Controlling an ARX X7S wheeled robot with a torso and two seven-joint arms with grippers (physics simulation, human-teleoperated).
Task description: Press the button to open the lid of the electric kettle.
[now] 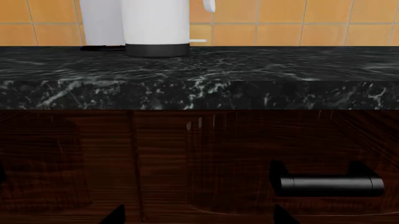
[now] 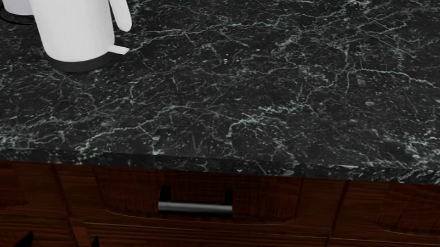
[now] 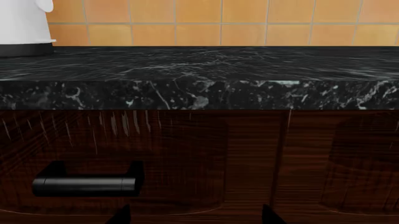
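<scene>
Both tools sit low, well short of the electric kettle [image 2: 75, 28].

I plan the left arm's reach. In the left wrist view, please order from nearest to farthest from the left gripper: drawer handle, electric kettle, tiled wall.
1. Drawer handle: on the cabinet front, below the counter.
2. Electric kettle: standing on the counter.
3. Tiled wall: behind the kettle.
</scene>
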